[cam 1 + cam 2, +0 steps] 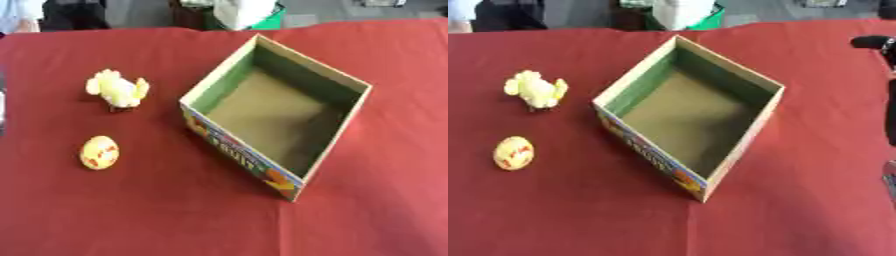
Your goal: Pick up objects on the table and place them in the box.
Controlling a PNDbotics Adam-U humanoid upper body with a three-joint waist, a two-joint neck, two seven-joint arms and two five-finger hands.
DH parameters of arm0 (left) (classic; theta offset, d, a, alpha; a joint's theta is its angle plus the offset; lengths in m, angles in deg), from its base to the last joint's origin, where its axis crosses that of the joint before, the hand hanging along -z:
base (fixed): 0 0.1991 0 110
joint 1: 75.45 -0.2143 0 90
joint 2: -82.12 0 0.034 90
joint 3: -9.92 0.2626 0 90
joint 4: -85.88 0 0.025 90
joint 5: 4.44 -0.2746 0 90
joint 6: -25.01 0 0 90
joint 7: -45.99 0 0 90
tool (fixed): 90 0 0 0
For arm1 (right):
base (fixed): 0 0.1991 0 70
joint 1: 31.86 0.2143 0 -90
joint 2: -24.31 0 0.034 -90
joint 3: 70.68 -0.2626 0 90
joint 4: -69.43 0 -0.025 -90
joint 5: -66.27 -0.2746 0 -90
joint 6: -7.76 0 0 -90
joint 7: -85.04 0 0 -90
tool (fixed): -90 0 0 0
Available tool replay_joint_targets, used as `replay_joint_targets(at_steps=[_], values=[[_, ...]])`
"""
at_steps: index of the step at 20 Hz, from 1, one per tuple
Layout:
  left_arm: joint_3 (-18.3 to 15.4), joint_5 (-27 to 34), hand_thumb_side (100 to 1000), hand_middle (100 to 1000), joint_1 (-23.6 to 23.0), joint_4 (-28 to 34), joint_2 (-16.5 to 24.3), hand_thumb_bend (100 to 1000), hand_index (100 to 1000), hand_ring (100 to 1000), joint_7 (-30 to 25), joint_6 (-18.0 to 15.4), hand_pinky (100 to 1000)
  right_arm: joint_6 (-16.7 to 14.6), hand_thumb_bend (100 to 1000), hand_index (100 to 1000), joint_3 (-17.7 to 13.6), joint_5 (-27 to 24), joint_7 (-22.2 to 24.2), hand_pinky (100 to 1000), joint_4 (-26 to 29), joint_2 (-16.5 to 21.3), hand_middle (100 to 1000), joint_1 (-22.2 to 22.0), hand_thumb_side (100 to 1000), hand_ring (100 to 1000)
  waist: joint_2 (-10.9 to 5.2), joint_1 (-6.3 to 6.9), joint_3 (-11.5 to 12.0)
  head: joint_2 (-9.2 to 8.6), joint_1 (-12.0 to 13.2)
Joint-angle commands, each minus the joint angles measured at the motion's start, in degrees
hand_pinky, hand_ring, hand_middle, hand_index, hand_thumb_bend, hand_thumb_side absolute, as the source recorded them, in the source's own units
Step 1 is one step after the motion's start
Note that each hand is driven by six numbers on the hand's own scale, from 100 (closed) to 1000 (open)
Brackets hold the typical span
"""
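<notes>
Open-topped rectangular cardboard box (337,127) sits near the middle of the table, turned at an angle so one corner points toward the robot. Green inner walls, plain brown floor, colourful print on the outer side facing the camera. Nothing visible inside it.

Table is covered with a dark red cloth (131,210), a faint crease running down from the box's near corner.

Left of the box, two things lie on the cloth, apart from each other and from the box. Farther one: small fluffy pale-yellow toy chick (118,89), near the box's left corner, not touching it. Nearer one: yellow egg-shaped object with orange-red markings (99,152), lying closer to the robot than the chick and well apart from the box.

Right eye view only: black part of the robot's right arm (877,42) shows at the upper right edge, above the cloth, well apart from the box. More dark parts run down the same edge below it. The right hand itself can't be made out, so can't tell if the fingers are spread or curled. Only a sliver of the left hand shows, at the left edge of the left eye view.

Nothing is being held or touched.
</notes>
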Motion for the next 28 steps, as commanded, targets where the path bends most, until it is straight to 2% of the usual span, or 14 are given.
replay_joint_targets(at_steps=[1,4,5,8,10,14,18,24,28], values=[[3.9,-2.8,859,795,1.7,-1.6,6.2,509,933,759,-2.5,2.7,764,0.1,100,866,-0.1,-0.3,0.2,650,1.1,1.7,686,0.6,1000,890,-1.39,-0.07,-0.1,0.21,0.4],[7.7,-5.3,890,796,2.6,-2.2,10.3,604,934,761,-5.1,5.3,763,0.2,100,866,0.0,-0.5,0.4,650,1.1,1.7,685,0.7,1000,890,-1.49,-0.19,-0.4,0.23,0.8],[8.8,-6.1,910,799,2.6,-2.2,11.6,678,936,763,-5.9,6.1,762,0.2,100,866,0.1,-0.6,0.5,650,1.1,1.7,685,0.8,1000,890,-1.49,-0.21,-0.5,0.20,1.0],[11.3,-8.7,924,802,2.1,-1.7,14.9,766,945,764,-8.4,8.6,756,0.3,100,866,0.3,-0.8,0.8,650,1.1,1.6,685,1.1,1000,890,-1.49,-0.37,-0.7,0.12,1.3],[12.8,-10.2,927,806,1.8,-1.5,15.7,779,957,767,-10.2,10.4,759,0.4,100,866,0.4,-1.0,1.0,650,1.1,1.6,684,1.2,1000,891,-1.51,-0.39,-0.8,0.02,1.4],[15.8,-8.7,902,826,2.0,-1.3,16.4,744,997,789,-13.7,13.9,781,0.6,100,866,0.5,-1.2,1.4,651,1.1,1.5,682,1.3,1000,890,-1.62,-0.38,-1.0,0.04,1.5],[17.8,-5.3,819,855,3.2,-1.4,16.2,665,1000,814,-17.2,17.4,792,0.8,100,865,0.6,-1.3,1.7,651,1.1,1.4,681,1.4,1000,891,-1.69,-0.42,-1.2,-0.04,1.1],[18.9,-0.6,711,853,5.5,-0.4,15.8,574,1000,809,-22.4,22.6,775,1.2,100,865,0.6,-1.2,1.9,652,1.1,1.0,679,1.2,1000,892,-1.52,-0.47,-1.6,-0.31,0.6],[18.9,-0.2,662,838,6.9,0.0,15.1,490,996,800,-25.8,25.8,759,1.3,100,866,0.6,-1.0,2.0,653,1.1,0.7,678,1.2,1000,893,-1.35,-0.58,-1.9,-0.55,0.6]])
